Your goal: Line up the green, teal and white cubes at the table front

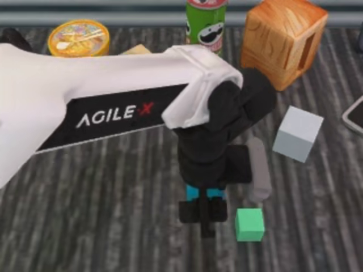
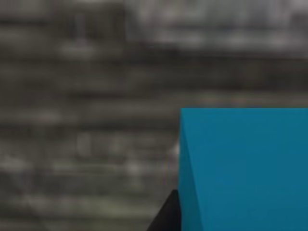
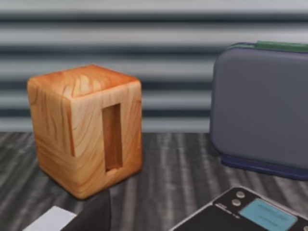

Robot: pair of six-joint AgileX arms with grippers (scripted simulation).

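Across the dark table [image 1: 113, 226], grey streaks run front to back beneath a slatted back wall. Near the front, my left gripper [image 1: 203, 204] grasps the teal cube [image 1: 193, 192] — matte, mostly hidden under the wrist. Just right sits the small green cube [image 1: 249, 224]; the pale white cube [image 1: 298, 134] lies farther back, near a wood-grain box [image 1: 282, 38]. My right gripper is out of view.

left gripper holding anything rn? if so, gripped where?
Left gripper is shut on the teal cube, fingers on its opposite side faces, near the table's front beside the green cube. The right arm is out of the top view.
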